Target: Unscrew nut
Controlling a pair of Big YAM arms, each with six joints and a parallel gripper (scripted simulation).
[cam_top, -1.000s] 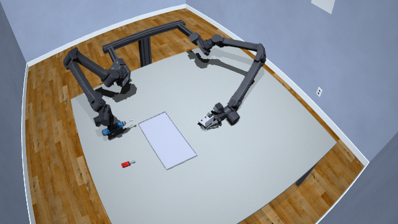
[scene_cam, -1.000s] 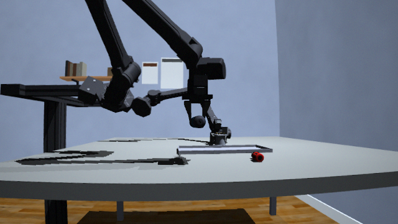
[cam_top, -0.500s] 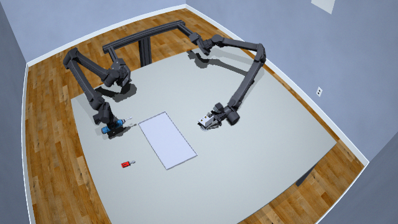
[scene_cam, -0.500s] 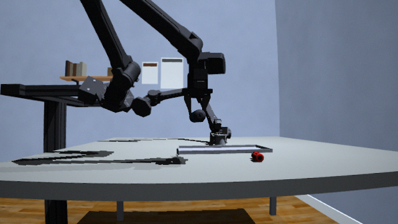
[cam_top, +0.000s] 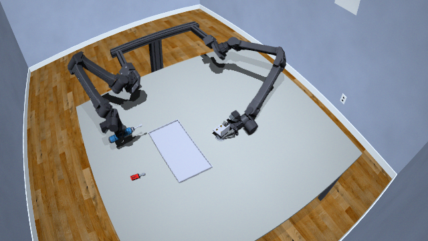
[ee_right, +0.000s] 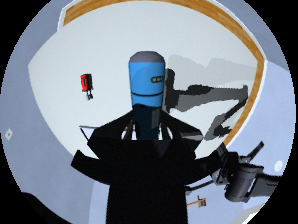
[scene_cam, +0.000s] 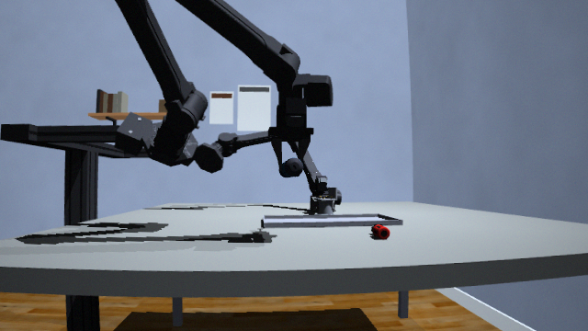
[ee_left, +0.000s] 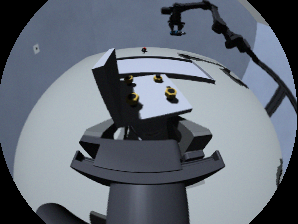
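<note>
The joint module (cam_top: 217, 135) is a dark body with a pale bracket plate, resting tilted on the table right of the white mat. In the left wrist view its bracket (ee_left: 149, 96) carries several brass nuts (ee_left: 135, 100); I cannot tell which one is screwed down. My left gripper (cam_top: 231, 128) is shut on the module's base (ee_left: 143, 132). My right gripper (cam_top: 122, 133) is shut on the blue-barrelled nut driver (cam_top: 115, 137) and holds it a little above the table, left of the mat. The barrel also shows in the right wrist view (ee_right: 147, 90).
A white mat (cam_top: 180, 154) lies between the two arms. A small red-handled tool (cam_top: 137, 176) lies on the table near its front left corner and shows in the exterior view (scene_cam: 380, 232). A dark frame (cam_top: 155, 43) stands behind the table.
</note>
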